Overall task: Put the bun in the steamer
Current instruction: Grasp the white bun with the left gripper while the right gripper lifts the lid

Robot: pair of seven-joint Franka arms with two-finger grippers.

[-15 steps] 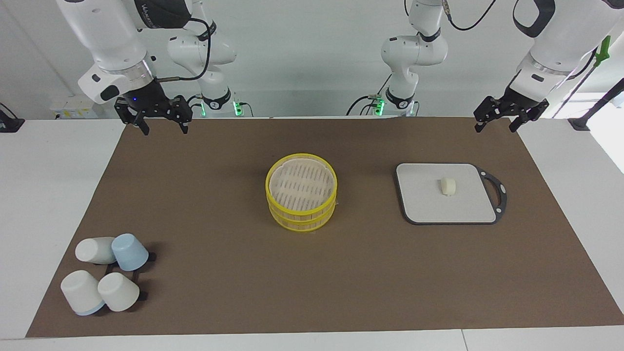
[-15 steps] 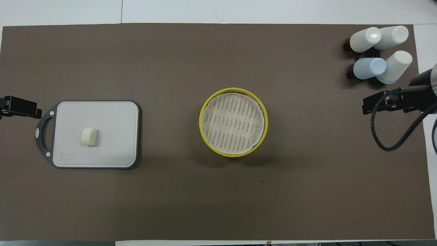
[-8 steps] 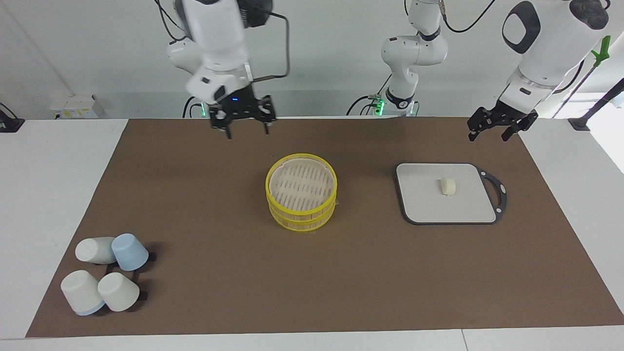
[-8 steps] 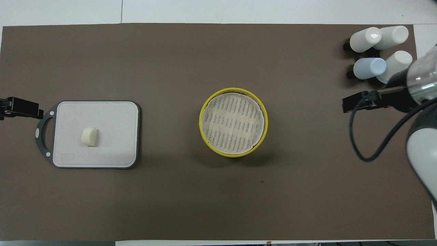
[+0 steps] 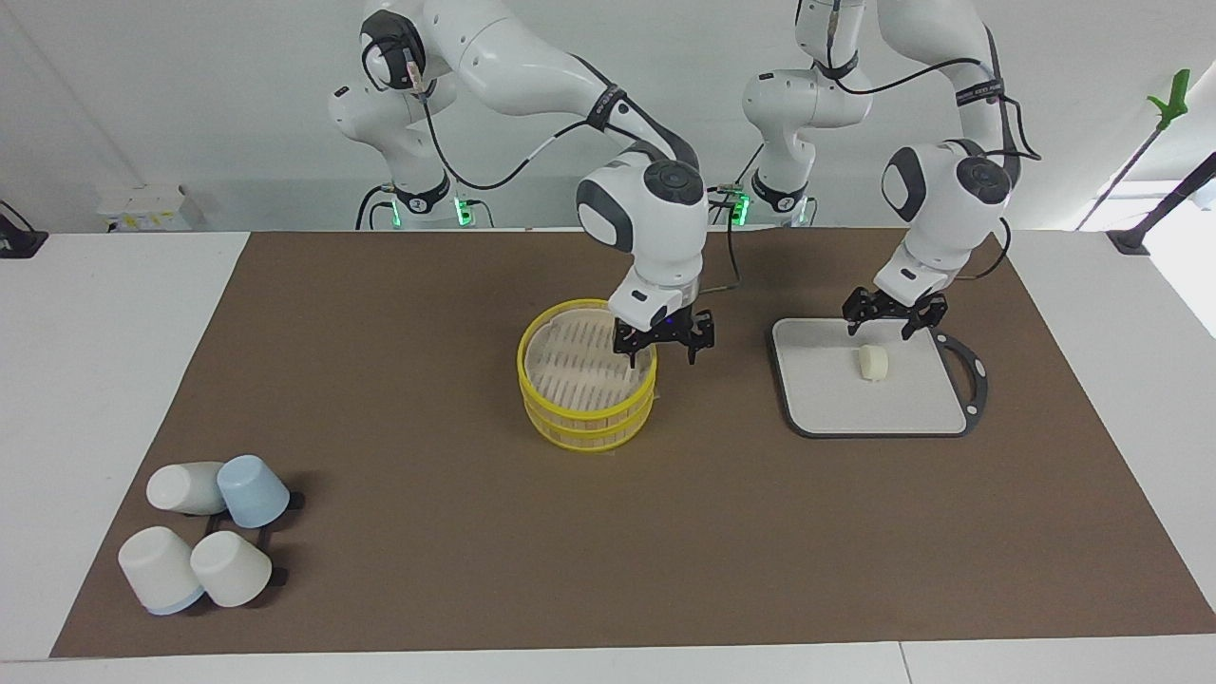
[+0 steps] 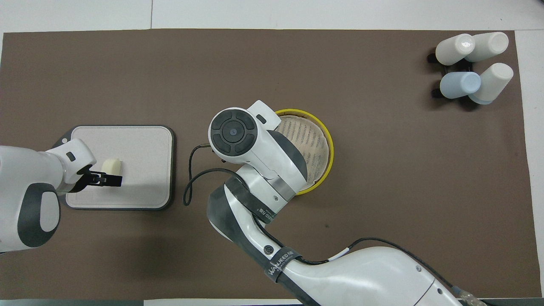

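Observation:
The bun [image 5: 873, 362] lies on the flat grey board [image 5: 826, 399]; it also shows in the overhead view [image 6: 111, 165]. The steamer [image 5: 587, 375], with yellow rims and an empty slatted floor [image 6: 312, 144], stands mid-table. My left gripper [image 5: 885, 325] is open, low over the board's edge nearest the robots, just short of the bun; it shows in the overhead view [image 6: 106, 179]. My right gripper [image 5: 659, 350] is open, its fingers astride the steamer's rim on the side toward the left arm's end. From above, its own arm hides it.
Several white and blue cups [image 5: 204, 532] lie clustered on a dark rack at the right arm's end, far from the robots. The board's handle [image 5: 971, 375] points toward the left arm's end. A brown mat [image 5: 427, 532] covers the table.
The right gripper swung from the table's near edge down to the steamer's rim. The left gripper dropped almost straight down over the board beside the bun.

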